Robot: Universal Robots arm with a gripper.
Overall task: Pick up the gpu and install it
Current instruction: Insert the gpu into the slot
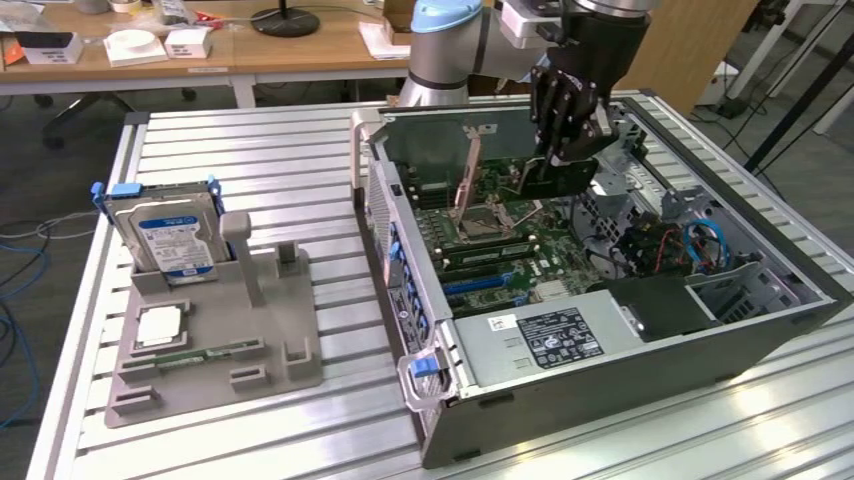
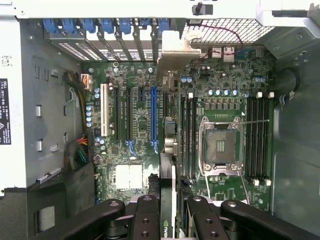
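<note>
My gripper hangs over the open computer case and is shut on the gpu, a thin dark card held on edge above the motherboard. In the wrist view the gpu appears edge-on between my black fingers. Its silver bracket points toward the rear slot covers. The card hovers above the board, between the blue expansion slot and the memory slots beside the CPU socket. I cannot tell whether it touches the board.
A grey holder on the slatted table at the exterior view's left carries a blue-labelled hard drive, a square chip and a green memory stick. Inside the case sit a power supply, blue cables and a drive cage.
</note>
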